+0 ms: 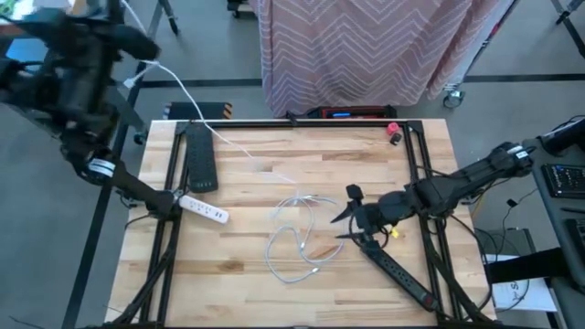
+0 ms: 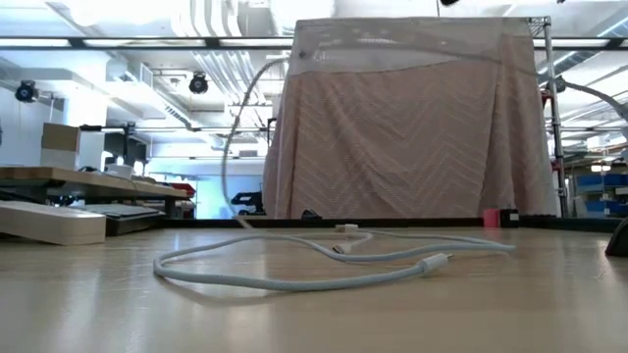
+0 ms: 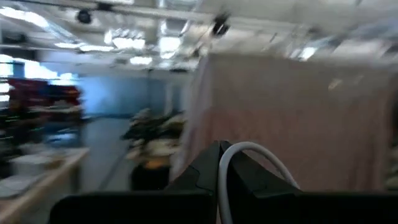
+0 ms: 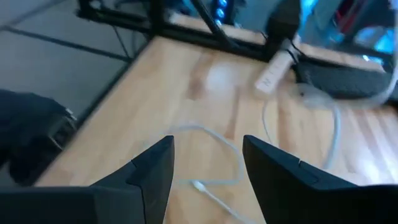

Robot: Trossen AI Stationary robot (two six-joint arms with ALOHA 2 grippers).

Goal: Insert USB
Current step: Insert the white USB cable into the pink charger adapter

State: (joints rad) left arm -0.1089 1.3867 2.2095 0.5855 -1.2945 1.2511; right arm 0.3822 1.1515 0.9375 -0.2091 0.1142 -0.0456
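A white USB cable [image 1: 297, 228] lies in loose loops on the wooden table [image 1: 247, 292], its connectors [image 2: 345, 230] resting on the wood. One strand [image 1: 183, 96] climbs past the table's far left corner to my left gripper [image 1: 137, 66], which is raised high there and shut on it. My right gripper [image 1: 352, 217] hovers open just right of the loops, and in the right wrist view its fingers [image 4: 155, 168] stand apart above the cable [image 4: 205, 186] without touching it. A white power strip [image 1: 203, 208] lies at the left. My left gripper [image 3: 221, 149] has the white cable [image 3: 258, 152] pinched between its two shut fingers. The cable comes out at the fingertips and bends over in an arc. From there it runs in a slack curve [image 2: 235, 127] down to the table. Which part of the cable's length is held cannot be told.
A black power strip [image 1: 199, 155] lies at the far left, beside the white one. Another black strip [image 1: 402, 274] lies at the near right under my right arm. A small red object [image 1: 393, 131] sits at the far right corner. A cloth-covered rack [image 1: 366, 46] stands behind the table.
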